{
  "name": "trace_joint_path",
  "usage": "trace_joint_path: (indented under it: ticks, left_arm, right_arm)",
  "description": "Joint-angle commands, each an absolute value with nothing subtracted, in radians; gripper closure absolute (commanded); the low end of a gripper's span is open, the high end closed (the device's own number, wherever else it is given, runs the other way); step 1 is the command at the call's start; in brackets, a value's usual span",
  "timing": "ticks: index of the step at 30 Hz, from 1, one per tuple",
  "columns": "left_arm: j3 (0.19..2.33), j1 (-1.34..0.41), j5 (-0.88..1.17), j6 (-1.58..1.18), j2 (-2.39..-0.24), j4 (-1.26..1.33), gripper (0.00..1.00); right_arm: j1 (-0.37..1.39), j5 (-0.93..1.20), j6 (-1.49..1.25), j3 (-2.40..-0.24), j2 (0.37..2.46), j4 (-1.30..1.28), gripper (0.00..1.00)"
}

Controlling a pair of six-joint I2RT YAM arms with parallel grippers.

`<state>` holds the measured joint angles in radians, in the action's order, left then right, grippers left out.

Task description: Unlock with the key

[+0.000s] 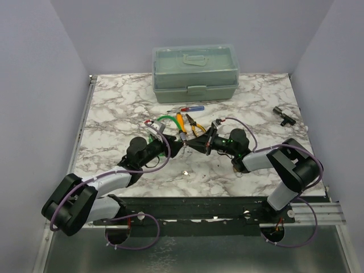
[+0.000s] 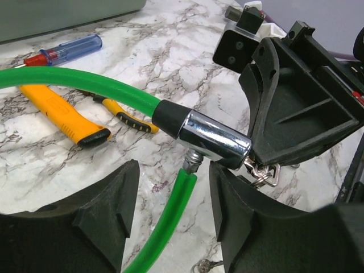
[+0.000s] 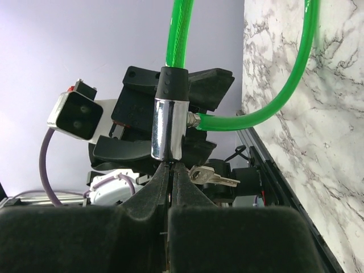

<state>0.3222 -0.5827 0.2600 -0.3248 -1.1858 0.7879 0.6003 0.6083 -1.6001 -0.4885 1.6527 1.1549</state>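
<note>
A green cable lock [image 1: 165, 118] with a chrome cylinder [image 2: 216, 139] hangs between both grippers above the middle of the marble table. My right gripper [image 3: 172, 168] is shut at the cylinder's [image 3: 168, 128] end. The key it pinches is hidden between its fingers. A spare key [image 3: 213, 177] hangs on a ring beside them. My left gripper [image 2: 173, 170] is open, with the green cable [image 2: 170, 216] running between its fingers without touching them. In the top view the two grippers [image 1: 173, 147] [image 1: 200, 143] meet tip to tip at the lock.
A grey-green toolbox [image 1: 195, 71] stands at the back centre. A red and blue screwdriver [image 1: 185, 108] and yellow-handled pliers [image 1: 190, 124] lie just behind the lock. A small black part [image 1: 282, 115] lies at the right. A loose key ring [image 2: 205, 264] lies under my left gripper.
</note>
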Motion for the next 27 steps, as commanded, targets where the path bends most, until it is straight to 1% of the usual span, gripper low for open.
trace_joint_path:
  ticks: [1,2,5,6,17,23,27]
  left_arm:
    - [0.361,-0.585,0.309,-0.296,-1.232,0.866,0.50]
    - [0.365,-0.586,0.313,-0.296,-1.240,0.872,0.58]
    - [0.366,-0.586,0.331,-0.294,-1.246,0.877,0.91]
    - [0.363,-0.585,0.331,-0.294,-1.244,0.877,1.00]
    - [0.234,-0.585,0.329,-0.391,-1.160,0.860,1.00]
    - [0.211,-0.587,0.239,-0.417,-1.144,0.777,1.00]
    - [0.216,-0.589,0.286,-0.429,-1.145,0.762,1.00]
  right_arm:
    - [0.595,0.647,-1.607,-0.506,1.677,1.218,1.00]
    - [0.595,0.647,-1.608,-0.506,1.677,1.218,0.99]
    - [0.592,0.648,-1.607,-0.505,1.673,1.214,0.99]
    - [0.588,0.647,-1.606,-0.503,1.669,1.213,0.99]
    - [0.547,0.640,-1.585,-0.521,1.654,1.169,0.99]
    - [0.544,0.641,-1.584,-0.534,1.659,1.166,1.00]
    - [0.542,0.639,-1.575,-0.546,1.658,1.148,0.99]
